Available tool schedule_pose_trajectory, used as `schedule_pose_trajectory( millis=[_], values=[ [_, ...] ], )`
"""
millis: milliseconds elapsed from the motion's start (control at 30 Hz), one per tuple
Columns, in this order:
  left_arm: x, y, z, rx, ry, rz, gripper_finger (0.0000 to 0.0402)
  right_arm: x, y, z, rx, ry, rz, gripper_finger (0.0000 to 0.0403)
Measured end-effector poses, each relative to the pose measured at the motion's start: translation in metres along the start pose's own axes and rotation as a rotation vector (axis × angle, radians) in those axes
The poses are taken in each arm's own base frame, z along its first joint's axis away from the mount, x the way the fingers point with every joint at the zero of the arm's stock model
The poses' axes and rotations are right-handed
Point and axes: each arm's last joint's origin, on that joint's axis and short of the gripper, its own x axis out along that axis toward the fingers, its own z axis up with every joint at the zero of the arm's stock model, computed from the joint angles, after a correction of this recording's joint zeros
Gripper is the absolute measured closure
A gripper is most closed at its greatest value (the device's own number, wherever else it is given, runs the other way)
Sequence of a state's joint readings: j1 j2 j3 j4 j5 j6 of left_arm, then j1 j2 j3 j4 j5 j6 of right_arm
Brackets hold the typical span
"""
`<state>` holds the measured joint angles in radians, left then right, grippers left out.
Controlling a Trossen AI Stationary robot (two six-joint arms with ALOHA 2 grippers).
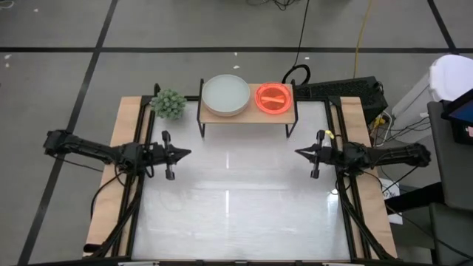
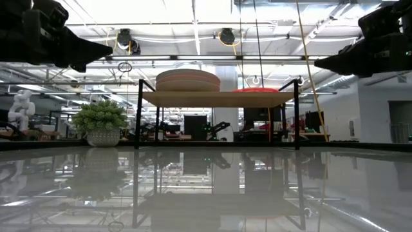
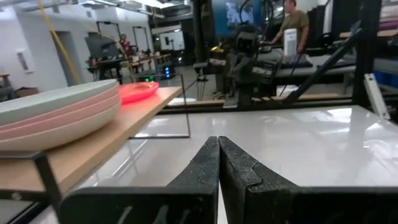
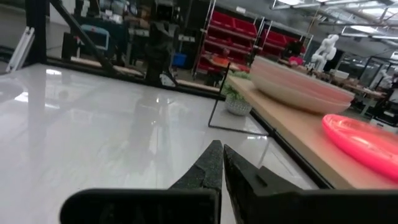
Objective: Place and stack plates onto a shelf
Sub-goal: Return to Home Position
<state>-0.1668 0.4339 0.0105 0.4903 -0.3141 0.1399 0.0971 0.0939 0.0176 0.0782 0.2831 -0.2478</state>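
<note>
The light-wood shelf [image 1: 247,114] on black legs stands at the table's far edge. On its left half rests a stack of large matte plates [image 1: 226,95], pale grey-green on top with pink ones beneath [image 3: 59,115]. On its right half lie the translucent orange plates [image 1: 273,97]. My left gripper [image 1: 188,154] hovers shut at the table's left side, pointing level toward the right. My right gripper [image 1: 298,153] hovers shut at the right side, pointing level toward the left. Both hold nothing.
A small potted plant [image 1: 169,103] stands left of the shelf at the far edge. Cables and a dark box [image 1: 355,90] lie behind the table at the far right. People stand in the room beyond, seen in the left wrist view.
</note>
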Motion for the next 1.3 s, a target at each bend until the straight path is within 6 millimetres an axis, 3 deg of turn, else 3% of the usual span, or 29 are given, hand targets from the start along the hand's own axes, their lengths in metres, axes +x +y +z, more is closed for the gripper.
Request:
schedule_pose_trajectory(
  millis=[333,600,1067,1300],
  values=[
    [-0.003,0.007,0.004,-0.036,-0.049,-0.065,0.0400,-0.004,-0.002,0.003,-0.017,-0.046,-0.009,0.0403],
    [-0.005,0.013,0.006,-0.030,-0.083,-0.074,0.0400,-0.005,0.002,0.002,0.003,-0.062,0.121,0.0403],
    [-0.008,0.019,-0.003,-0.052,-0.001,-0.127,0.0401,-0.003,-0.004,0.000,0.022,-0.045,0.075,0.0403],
    [-0.008,0.021,-0.008,-0.053,0.054,-0.128,0.0401,-0.002,-0.004,-0.003,0.028,-0.027,0.149,0.0403]
  ],
)
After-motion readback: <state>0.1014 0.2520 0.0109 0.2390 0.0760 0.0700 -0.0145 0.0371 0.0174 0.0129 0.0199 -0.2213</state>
